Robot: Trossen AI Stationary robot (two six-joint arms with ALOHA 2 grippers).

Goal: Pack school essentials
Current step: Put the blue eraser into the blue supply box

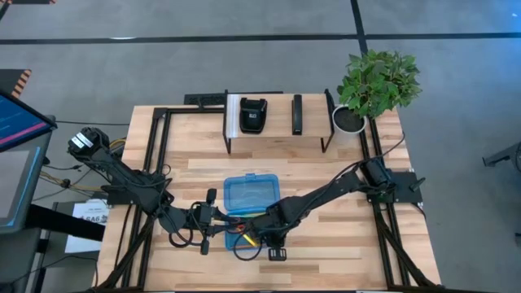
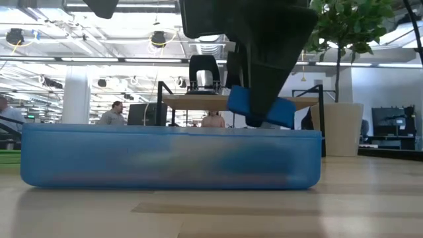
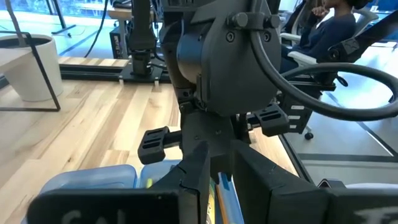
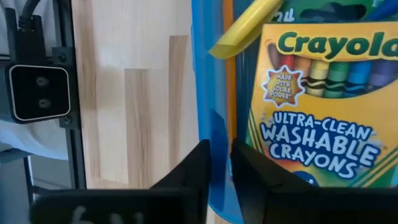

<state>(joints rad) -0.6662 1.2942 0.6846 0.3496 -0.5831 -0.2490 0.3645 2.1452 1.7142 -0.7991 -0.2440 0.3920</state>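
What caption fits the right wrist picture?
Right gripper holds a small blue thing beside the Crayola crayon box.

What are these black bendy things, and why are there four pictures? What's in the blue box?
They are two robot arms with two-finger grippers for hands. One picture looks down from above, one peeks across the table, and two come from cameras on the wrists. On the table sit a blue box, its lid, a plant and a black device. The box holds a crayon box and a yellow pencil. The right gripper pinches a small blue thing; the left gripper is beside it.
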